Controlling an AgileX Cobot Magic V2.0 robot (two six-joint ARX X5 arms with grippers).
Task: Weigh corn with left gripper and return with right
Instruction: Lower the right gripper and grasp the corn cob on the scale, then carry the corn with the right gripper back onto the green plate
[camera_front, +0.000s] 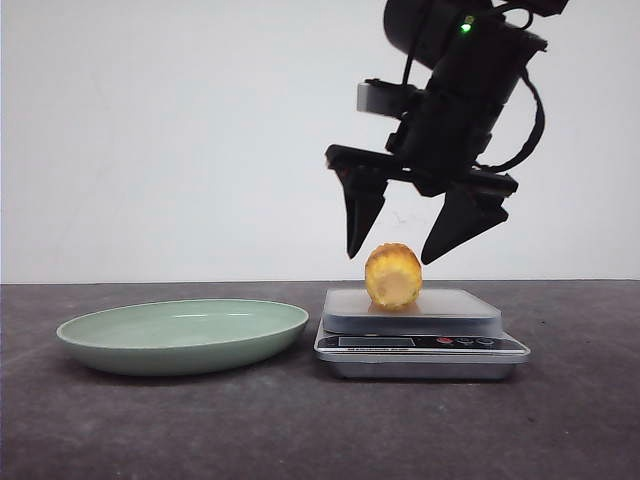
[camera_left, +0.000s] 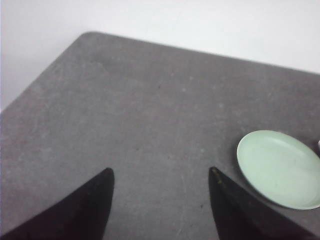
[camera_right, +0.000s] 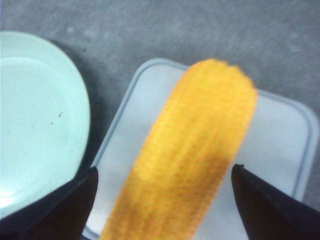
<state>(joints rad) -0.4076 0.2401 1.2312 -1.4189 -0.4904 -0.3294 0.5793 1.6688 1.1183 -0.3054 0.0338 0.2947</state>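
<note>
Right tool (camera_front: 392, 256) above corn (camera_front: 393, 276), scale (camera_front: 420, 333)

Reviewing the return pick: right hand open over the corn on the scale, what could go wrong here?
The corn is round and lies loose on the scale; an off-centre close by the right hand could roll it off the platform. Descending too far could press the fingertips onto the scale.

The dark grey table (camera_front: 560, 420) carries two things directly. A pale green plate (camera_front: 183, 335) sits toward nine o'clock, and a silver kitchen scale (camera_front: 420, 345) toward three o'clock of it, just beside the rim; whether the two touch is hard to tell from the front view.
</note>
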